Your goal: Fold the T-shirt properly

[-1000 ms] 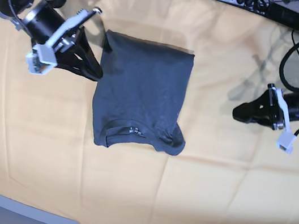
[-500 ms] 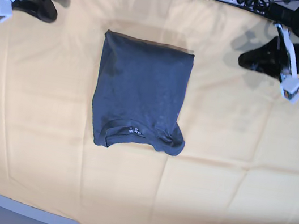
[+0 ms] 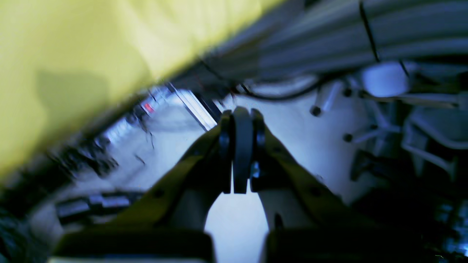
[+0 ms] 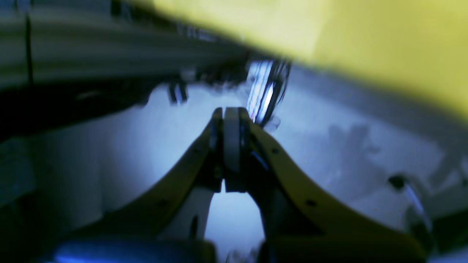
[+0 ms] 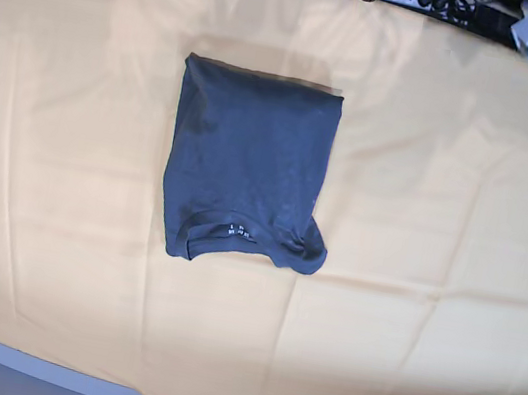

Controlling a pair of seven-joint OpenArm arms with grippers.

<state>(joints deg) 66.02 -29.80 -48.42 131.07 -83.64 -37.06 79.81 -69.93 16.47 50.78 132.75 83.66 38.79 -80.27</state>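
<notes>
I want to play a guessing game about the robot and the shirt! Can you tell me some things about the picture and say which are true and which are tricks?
1. The T-shirt lies folded on the tablecloth. True.
2. The left gripper is holding the T-shirt. False: it is shut on nothing, up past the table's edge.
3. The collar faces the near edge of the table. True.
4. The right gripper is wide open. False: its jaws are pressed together.
5. The T-shirt is red. False: it is dark blue.
</notes>
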